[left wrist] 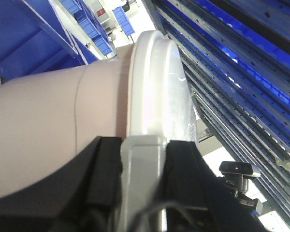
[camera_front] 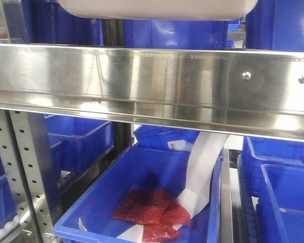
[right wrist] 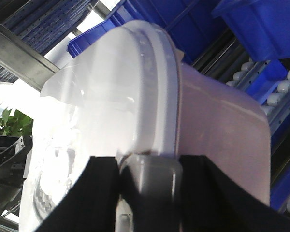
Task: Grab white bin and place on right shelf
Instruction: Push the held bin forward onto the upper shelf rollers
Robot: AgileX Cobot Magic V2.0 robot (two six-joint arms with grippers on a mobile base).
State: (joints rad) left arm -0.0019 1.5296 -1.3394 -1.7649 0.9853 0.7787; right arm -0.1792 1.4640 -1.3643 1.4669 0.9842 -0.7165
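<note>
While the white bin (camera_front: 157,9) sits above the steel shelf (camera_front: 142,76), with a strip of blue showing between its rounded underside and the shelf's front rail, both grippers hold it by its ends. The left gripper (left wrist: 142,166) is clamped on a grey tab (left wrist: 142,145) at the bin's rim, its black fingers (left wrist: 104,169) on either side. The right gripper (right wrist: 150,181) grips the matching tab (right wrist: 152,169) the same way. The bin's body is smooth, matte, pale pink plastic, and its lid (left wrist: 159,82) is glossy white with a raised rounded edge. The shelf's rail is broad, shiny and reflective, with two screws. Below the shelf, a blue bin (camera_front: 137,167) holds red packets (camera_front: 147,207) and a curling white paper strip (camera_front: 205,167).
</note>
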